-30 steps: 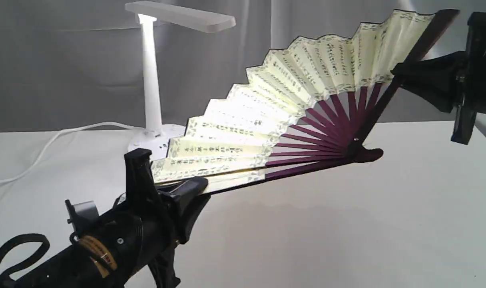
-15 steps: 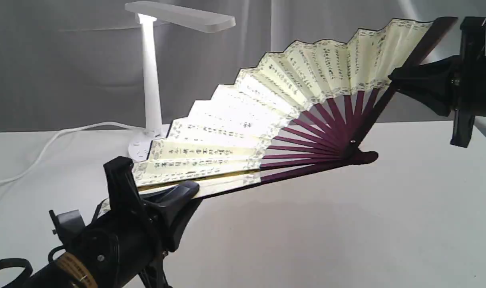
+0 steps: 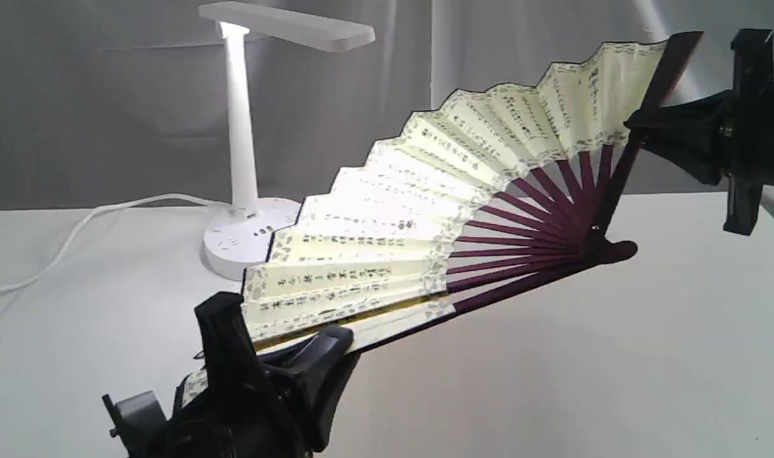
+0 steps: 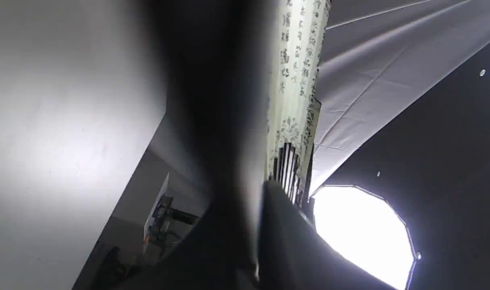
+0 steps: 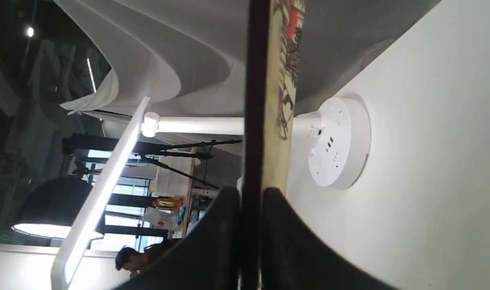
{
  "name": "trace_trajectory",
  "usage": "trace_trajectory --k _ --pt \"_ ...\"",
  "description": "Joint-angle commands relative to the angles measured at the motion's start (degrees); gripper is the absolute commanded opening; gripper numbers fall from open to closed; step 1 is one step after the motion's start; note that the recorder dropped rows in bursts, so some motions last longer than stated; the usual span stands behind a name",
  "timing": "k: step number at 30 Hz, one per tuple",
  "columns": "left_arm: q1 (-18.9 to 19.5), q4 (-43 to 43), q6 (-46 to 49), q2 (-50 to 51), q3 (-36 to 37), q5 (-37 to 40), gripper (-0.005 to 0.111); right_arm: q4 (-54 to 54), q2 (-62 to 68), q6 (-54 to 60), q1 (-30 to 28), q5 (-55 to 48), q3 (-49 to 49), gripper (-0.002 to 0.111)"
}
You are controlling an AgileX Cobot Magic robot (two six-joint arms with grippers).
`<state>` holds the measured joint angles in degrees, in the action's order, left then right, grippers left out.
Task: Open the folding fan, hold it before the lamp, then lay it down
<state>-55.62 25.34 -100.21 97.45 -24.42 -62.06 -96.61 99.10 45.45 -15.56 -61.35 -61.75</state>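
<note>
A white cord [image 3: 75, 229] trails across the white table [image 3: 616, 369] from the far left to the lamp [image 3: 240, 127]. The lamp stands upright at the far left, and the underside of its bar head is glowing.

At the near left, the left gripper [image 3: 279, 334] reaches up from the bottom edge. It is clamped on the lower outer guard of the folding fan [image 3: 425, 210], near the outer end of the leaf. In the left wrist view, the pleated leaf [image 4: 295, 80] runs edge-on out of the dark, blurred fingers [image 4: 285, 241].

The fan is spread open and held in the air between the two arms. It sits right of the lamp and nearer than it, with its left corner overlapping the lamp's round base in the exterior view. The calligraphy side faces the exterior camera. The maroon ribs converge on the rivet low at the right, and that end is held clear of the table.

At the far right, the right gripper [image 3: 635, 124] pinches the other outer guard, which stands steeply, just where the leaf meets the ribs. The right wrist view shows its two fingers [image 5: 221, 233] closed tight on that dark guard [image 5: 253, 80], with the lamp [image 5: 196, 125] beyond.
</note>
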Motion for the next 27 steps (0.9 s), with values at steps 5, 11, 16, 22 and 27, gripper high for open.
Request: trace_trajectory --k 5,11,16,22,27 --pt "-3.94 3.46 3.28 -0.15 0.79 0.53 0.000 -3.34 -0.79 0.75 -0.42 3.47 0.00 0.000" --pt "-4.44 3.79 3.14 -0.15 0.79 -0.44 0.000 -3.34 -0.79 0.59 -0.42 5.41 0.00 0.000" --pt "-5.99 4.84 3.12 -0.15 0.79 -5.24 0.000 -3.34 -0.79 -0.20 -0.42 7.18 0.00 0.000" --pt "-5.97 8.03 6.53 -0.15 0.79 -7.90 0.000 -3.34 -0.79 -0.35 -0.42 6.94 0.00 0.000" --pt "-5.97 10.97 7.74 -0.15 0.79 -7.90 0.000 -3.34 -0.79 -0.35 -0.42 6.23 -0.10 0.000"
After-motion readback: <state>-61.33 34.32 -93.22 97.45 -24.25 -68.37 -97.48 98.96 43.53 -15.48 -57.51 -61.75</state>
